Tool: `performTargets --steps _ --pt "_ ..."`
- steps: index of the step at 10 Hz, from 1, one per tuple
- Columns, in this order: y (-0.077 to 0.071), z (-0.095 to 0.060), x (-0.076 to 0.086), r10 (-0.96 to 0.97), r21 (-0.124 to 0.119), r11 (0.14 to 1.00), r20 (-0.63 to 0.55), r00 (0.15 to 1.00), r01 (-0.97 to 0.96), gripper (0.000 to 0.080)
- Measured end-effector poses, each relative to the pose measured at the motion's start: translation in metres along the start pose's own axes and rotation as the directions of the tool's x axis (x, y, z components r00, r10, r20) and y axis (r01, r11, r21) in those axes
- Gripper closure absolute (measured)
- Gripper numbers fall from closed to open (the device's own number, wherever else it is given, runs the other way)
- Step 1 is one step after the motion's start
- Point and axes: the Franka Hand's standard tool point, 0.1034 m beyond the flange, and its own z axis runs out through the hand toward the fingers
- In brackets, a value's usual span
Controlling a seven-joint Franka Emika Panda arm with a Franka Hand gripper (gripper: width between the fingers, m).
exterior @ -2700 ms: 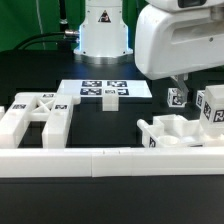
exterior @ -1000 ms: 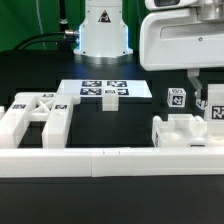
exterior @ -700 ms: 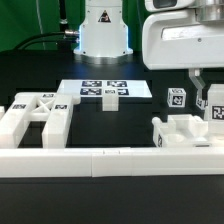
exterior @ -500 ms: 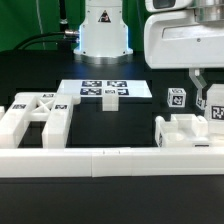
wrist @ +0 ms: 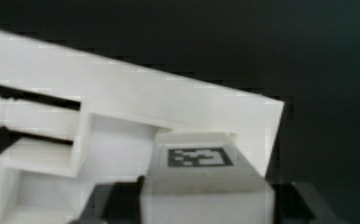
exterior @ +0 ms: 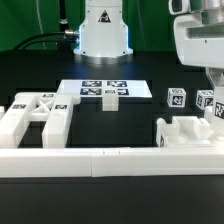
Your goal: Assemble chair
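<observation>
The chair lies in loose matte-white pieces. An X-braced panel (exterior: 35, 110) lies at the exterior view's left. A chunky frame piece (exterior: 186, 134) stands at the right, and it also fills the wrist view (wrist: 124, 95). My gripper (exterior: 216, 90) is at the far right, above the frame's tagged upright. In the wrist view my gripper (wrist: 203, 208) has its dark fingers (wrist: 116, 200) pressed on both sides of a white block bearing a tag (wrist: 200, 157). Two tagged posts (exterior: 177, 98) (exterior: 205, 100) stand behind the frame.
The marker board (exterior: 105, 88) lies mid-table with a small white tagged piece (exterior: 110, 99) in front of it. A long low white border rail (exterior: 100, 160) runs along the front. The robot base (exterior: 103, 30) stands behind.
My arm has moved toward the exterior view's right. The frame piece has slid to the right with it. A second tagged post now shows more fully behind it.
</observation>
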Motion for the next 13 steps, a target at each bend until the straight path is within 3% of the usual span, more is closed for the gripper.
performTargets --steps 1,2,3,4,7,8,10,12,13 --pt "0.001 0.0 0.0 -0.032 -0.004 0.999 0.001 0.999 0.032 0.0506" --pt "0.001 0.0 0.002 -0.109 -0.011 0.994 0.004 0.994 0.109 0.0303" --pt "0.0 -0.001 0.002 -0.129 -0.011 0.992 0.005 0.992 0.129 0.0303" --pt "0.001 0.0 0.002 -0.198 -0.012 0.98 0.006 0.98 0.198 0.0185" --pt "0.002 0.0 0.002 -0.422 -0.02 0.906 0.013 0.906 0.422 0.0151" --pt "0.005 -0.001 0.003 -0.558 -0.056 0.827 0.043 0.829 0.56 0.0151" --pt "0.002 -0.008 0.008 -0.738 -0.082 0.665 0.074 0.67 0.742 0.015" --pt "0.0 -0.012 0.005 -0.887 -0.121 0.437 0.106 0.449 0.891 0.015" --pt "0.0 -0.011 0.006 -0.92 -0.119 0.363 0.116 0.376 0.924 0.015"
